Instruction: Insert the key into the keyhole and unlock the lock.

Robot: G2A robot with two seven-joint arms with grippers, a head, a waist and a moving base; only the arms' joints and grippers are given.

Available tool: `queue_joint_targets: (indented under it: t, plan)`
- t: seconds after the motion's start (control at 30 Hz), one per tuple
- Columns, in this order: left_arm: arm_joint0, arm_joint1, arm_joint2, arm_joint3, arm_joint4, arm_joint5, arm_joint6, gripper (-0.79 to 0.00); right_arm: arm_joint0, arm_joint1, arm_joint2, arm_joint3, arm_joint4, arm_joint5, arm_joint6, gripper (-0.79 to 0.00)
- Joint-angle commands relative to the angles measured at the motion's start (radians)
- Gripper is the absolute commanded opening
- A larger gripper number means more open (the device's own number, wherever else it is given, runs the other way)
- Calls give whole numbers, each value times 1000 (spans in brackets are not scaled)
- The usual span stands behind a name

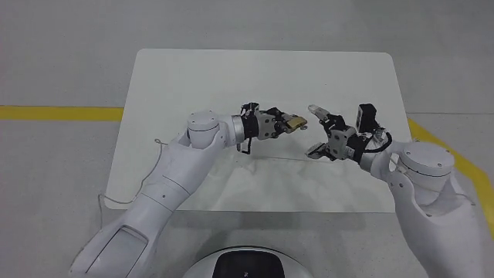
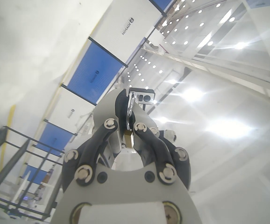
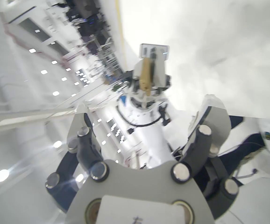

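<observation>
Table (image 1: pixel 193 85) was lit bright and even from overhead. Beyond the fingers (image 2: pixel 103 111) of the left gripper (image 2: pixel 128 102), we saw ceiling lamps (image 2: pixel 228 127) flare into streaked white glare, which left the lock (image 2: pixel 129 138) between them backlit. Past the spread fingers (image 3: pixel 215 117) of the right gripper (image 3: pixel 146 113), straight lines bowed.

Brass padlock (image 3: pixel 146 75), clamped between the closed left fingers (image 2: pixel 104 110). A silvery metal part (image 2: pixel 130 107), shackle or key unclear, sits between the fingertips, with the brass body behind them.
</observation>
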Motion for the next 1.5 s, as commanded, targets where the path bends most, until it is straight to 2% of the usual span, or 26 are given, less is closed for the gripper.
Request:
queue_joint_targets:
  t: [0.0,0.1,0.27,0.37,0.47,0.6,1.03,1.27,1.3,1.33,1.37,1.4,1.47]
  plan:
    - [6,-4,-12,7,-75,44,4,-785,-37,-6,52,7,107,-128,9,-785]
    - [2,-9,-25,32,-162,100,9,-785,-87,-11,88,-15,168,-215,29,-785]
    - [-13,-21,-28,71,-259,149,29,-785,-132,-14,81,-59,149,-289,38,-785]
    - [-22,-25,-14,81,-267,159,30,-785,-125,-14,36,-63,85,-306,49,-785]
    - [-26,-28,-6,84,-275,163,33,-785,-103,-11,-16,-57,-49,-339,43,-785]
    - [-25,-30,-5,84,-287,156,48,-785,-103,-14,-43,-61,-87,-393,33,-785]
    - [1,-26,0,43,-279,128,54,-785,-58,-24,-115,-15,-159,-341,-74,-785]
    - [10,-21,-9,22,-271,104,64,-785,-75,-28,-68,-28,-105,-374,-81,-785]
    - [10,-19,-12,18,-260,88,70,-785,-85,-28,-51,-32,-83,-375,-74,-594]
    - [10,-17,-17,12,-242,62,80,-785,-95,-28,-31,-37,-55,-369,-64,-148]
    - [9,-14,-22,5,-205,23,100,-785,-100,-28,-25,-38,-40,-365,-58,0]
    - [10,-9,-24,-4,-160,-13,122,-785,-100,-28,-25,-38,-40,-365,-58,0]
    - [10,-9,-24,-4,-160,-13,122,-785,-100,-28,-25,-38,-40,-365,-58,0]
